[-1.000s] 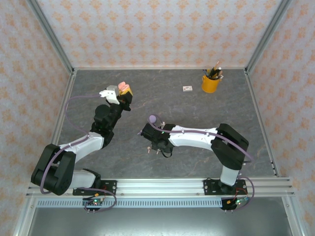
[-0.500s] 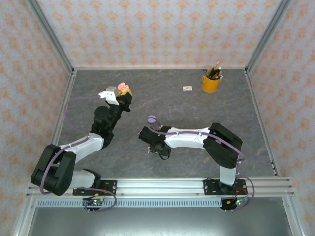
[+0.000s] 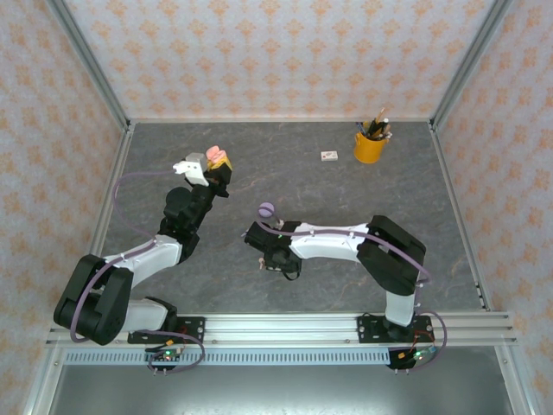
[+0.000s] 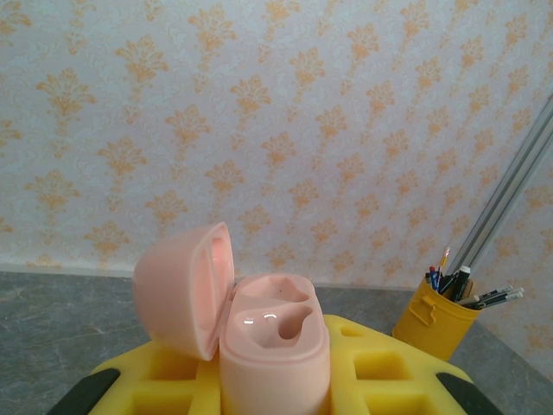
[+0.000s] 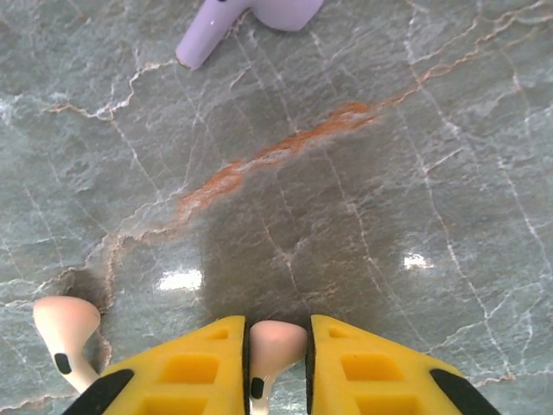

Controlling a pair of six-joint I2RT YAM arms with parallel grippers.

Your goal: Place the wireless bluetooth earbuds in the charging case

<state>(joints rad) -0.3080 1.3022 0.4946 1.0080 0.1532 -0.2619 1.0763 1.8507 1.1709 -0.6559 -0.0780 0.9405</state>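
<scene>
My left gripper (image 3: 218,166) is raised over the far left of the table, shut on a pale pink charging case (image 3: 216,154). In the left wrist view the case (image 4: 275,346) stands upright between the yellow fingers (image 4: 389,372), its lid (image 4: 186,290) swung open to the left and both sockets bare. My right gripper (image 3: 263,258) is down at the table's middle. Its jaws (image 5: 278,333) are shut on a pale pink earbud (image 5: 276,339). A second pink earbud (image 5: 65,327) lies just to the left. A lilac earbud (image 5: 207,39) lies ahead, cut off by the top edge.
A yellow cup of pens (image 3: 370,145) stands at the back right, also in the left wrist view (image 4: 436,316). A small white box (image 3: 328,156) lies to its left. A small round lilac object (image 3: 266,208) rests just beyond the right wrist. Patterned walls enclose the table.
The right gripper's jaws have closed onto the pink earbud and the arm has come down slightly. The left arm and its case have not moved.
</scene>
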